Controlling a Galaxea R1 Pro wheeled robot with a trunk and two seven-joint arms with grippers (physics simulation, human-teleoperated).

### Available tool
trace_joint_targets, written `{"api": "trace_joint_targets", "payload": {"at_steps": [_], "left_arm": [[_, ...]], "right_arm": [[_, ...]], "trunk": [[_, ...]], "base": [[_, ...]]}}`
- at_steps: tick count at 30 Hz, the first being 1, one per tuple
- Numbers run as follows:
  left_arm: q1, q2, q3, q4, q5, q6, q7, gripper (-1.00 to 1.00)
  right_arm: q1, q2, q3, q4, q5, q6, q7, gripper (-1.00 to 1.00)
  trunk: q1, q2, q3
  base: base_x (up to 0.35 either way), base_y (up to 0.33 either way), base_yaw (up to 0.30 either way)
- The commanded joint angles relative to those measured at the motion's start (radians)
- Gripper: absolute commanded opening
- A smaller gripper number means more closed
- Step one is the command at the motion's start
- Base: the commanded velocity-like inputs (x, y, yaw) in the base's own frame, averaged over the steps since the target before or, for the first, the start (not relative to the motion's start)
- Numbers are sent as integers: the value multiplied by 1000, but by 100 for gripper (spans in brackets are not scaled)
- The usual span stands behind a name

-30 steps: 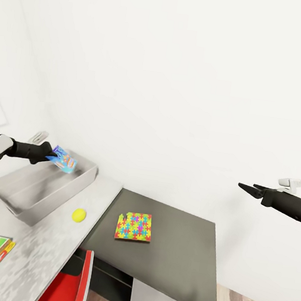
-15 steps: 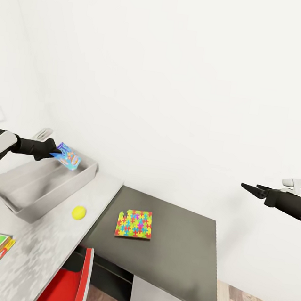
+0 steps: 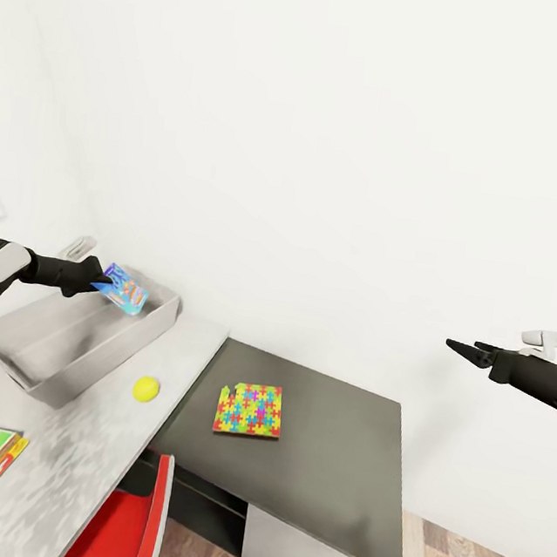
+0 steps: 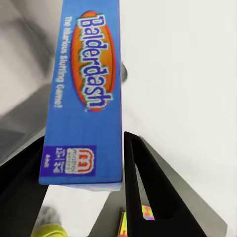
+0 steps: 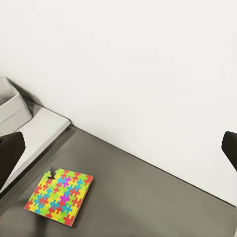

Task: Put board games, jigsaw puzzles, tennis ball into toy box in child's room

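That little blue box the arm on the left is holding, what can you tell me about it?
It is a small flat blue game box printed "Balderdash" in purple letters with a white outline on an orange oval, with the line "The Hilarious Bluffing Game!" beside it and a small logo panel near one end; it looks like printed cardboard. The left gripper pinches it between two black fingers, edge-on and tilted. It hangs in the air above the grey toy box, near its far end, touching nothing but the fingers.
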Motion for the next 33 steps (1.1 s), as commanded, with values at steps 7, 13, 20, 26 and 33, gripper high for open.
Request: {"api": "trace_joint_targets", "payload": {"at_steps": [7,13,20,26,33], "left_arm": [[-2,6,6,7,2,-8,1,-100],[-3,6,8,13,5,-50,16,-100],[-4,0,8,13,4,-84,47,-100],[-11,0,21,14,9,-125,67,-100],[-16,0,75,15,9,-133,71,-100]], "right_arm": [[-1,0,0,0,2,7,5,100],[-1,0,1,0,3,5,54,100],[0,1,-1,0,3,3,96,100],[0,4,4,0,3,2,98,100],[0,7,9,0,3,1,99,100]], "trunk": [[1,-2,-13],[1,-2,-23],[1,-2,-34],[1,-2,-44],[1,-2,-55]], "base": [[0,0,0],[0,0,0],[0,0,0],[0,0,5],[0,0,59]]}}
